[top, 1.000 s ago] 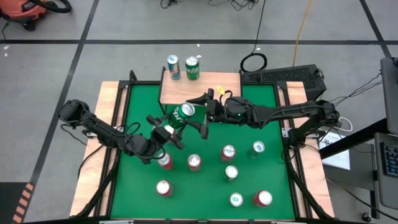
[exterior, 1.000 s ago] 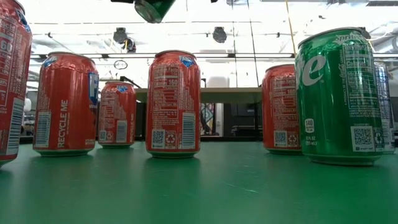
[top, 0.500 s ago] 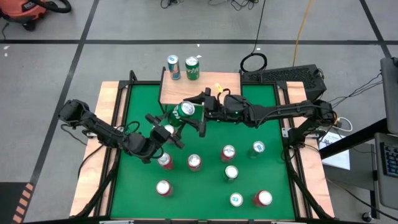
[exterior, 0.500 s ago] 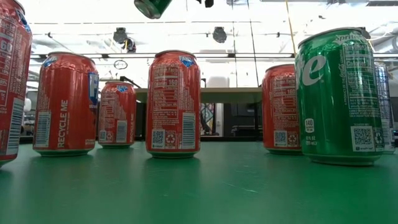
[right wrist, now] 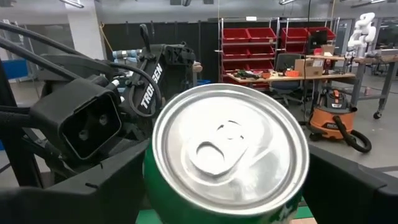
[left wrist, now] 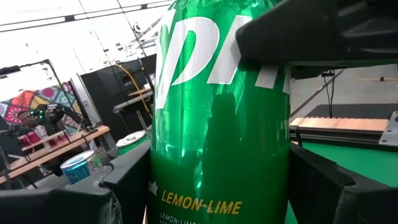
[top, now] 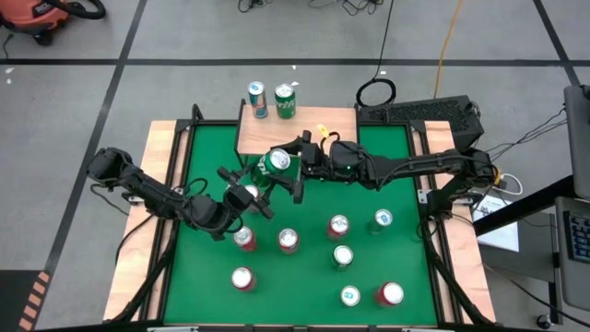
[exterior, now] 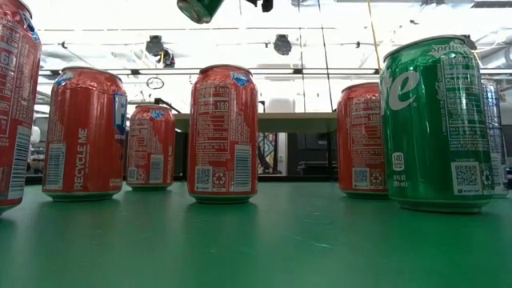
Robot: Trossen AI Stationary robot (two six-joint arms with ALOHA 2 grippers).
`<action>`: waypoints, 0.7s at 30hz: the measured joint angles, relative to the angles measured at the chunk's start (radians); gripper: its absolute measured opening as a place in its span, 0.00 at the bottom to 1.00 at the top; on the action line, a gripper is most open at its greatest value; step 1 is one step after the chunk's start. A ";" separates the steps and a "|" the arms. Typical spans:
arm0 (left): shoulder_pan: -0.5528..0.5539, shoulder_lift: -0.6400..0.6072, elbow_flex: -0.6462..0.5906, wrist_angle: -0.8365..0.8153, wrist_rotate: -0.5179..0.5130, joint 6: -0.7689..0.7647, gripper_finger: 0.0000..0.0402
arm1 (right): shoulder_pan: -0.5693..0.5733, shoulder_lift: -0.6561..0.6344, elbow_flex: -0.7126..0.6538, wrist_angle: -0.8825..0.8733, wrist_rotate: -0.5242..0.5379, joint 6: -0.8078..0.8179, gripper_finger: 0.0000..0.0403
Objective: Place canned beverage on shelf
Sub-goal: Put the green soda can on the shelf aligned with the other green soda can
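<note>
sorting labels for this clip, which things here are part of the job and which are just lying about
In the job:
- green can, held off the table in the left end effector
- right end effector, open around the can's top end
- shelf

Lying about:
- two cans on the floor
- red cans and green cans on the table

Right hand point(top: 293, 164) has barely moved since a second ago and still sits around the top of the green can point(top: 274, 166), fingers on either side of it. Green can has crept slightly toward the shelf point(top: 336, 124) and lifted a bit: in the low view its bottom point(exterior: 199, 9) shows less, sitting higher than before. Left hand point(top: 247, 189) has edged along with the can, barely noticeable.
</note>
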 joint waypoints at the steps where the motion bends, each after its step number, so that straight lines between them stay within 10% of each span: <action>1: 0.000 0.000 0.000 0.000 0.000 0.000 0.71 | -0.001 0.000 0.000 0.000 0.000 0.000 0.87; 21: 0.010 0.000 0.000 -0.043 -0.001 -0.031 0.74 | -0.003 0.000 0.000 0.004 0.000 -0.007 0.74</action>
